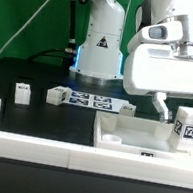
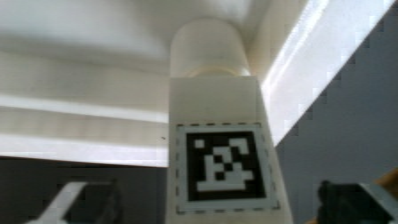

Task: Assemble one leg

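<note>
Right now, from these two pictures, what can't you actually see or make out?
- Wrist view: the leg is blurred, and its lower end is cut off by the picture's edge.
- Exterior view: the white panel hides the foot of that leg behind its rim.
- Exterior view: the tags on the loose legs are too small to read.
- Exterior view: the arm is cut off above by the top edge.

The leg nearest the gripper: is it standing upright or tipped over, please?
Upright: the leg stands on end at a corner of the white panel, taller than wide. Whether it is fastened, cannot tell.
</note>
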{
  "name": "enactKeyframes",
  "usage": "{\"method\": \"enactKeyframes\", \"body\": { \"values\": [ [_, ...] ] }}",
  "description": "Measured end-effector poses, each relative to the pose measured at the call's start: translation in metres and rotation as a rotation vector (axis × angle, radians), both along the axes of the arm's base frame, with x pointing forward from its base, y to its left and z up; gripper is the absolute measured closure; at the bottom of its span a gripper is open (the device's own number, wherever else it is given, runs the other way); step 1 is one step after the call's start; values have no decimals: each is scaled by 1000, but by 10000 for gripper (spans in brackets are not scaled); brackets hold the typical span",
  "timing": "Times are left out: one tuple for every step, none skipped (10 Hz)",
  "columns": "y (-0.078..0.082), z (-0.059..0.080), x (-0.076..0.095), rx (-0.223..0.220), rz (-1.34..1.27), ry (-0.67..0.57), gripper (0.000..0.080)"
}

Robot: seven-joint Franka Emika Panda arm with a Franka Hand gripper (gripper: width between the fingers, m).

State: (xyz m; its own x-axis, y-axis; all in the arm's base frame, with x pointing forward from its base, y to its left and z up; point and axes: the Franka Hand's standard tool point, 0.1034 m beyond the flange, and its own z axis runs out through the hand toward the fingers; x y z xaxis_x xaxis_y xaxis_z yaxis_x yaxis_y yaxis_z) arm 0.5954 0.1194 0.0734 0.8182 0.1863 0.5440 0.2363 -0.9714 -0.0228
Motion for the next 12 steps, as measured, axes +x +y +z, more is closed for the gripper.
{"method": "enactKeyframes", "body": {
  "values": [
    [0,0,0,0,0,0,186],
    [0,0,0,0,0,0,161],
    [0,0,0,0,0,1,153],
    [0,0,0,0,0,1,153],
    [0,-1,0,0,0,1,153],
    [0,0,-1,-2,3,14,151],
    [-2,10,1,-6,6,26,151],
    [-2,18,3,-10,13,53,151],
    [-2,25,4,-13,21,102,151],
    [-1,26,5,-14,22,112,151],
    [1,23,2,-15,30,160,151],
    [4,21,0,-17,40,238,151]
  ]
}}
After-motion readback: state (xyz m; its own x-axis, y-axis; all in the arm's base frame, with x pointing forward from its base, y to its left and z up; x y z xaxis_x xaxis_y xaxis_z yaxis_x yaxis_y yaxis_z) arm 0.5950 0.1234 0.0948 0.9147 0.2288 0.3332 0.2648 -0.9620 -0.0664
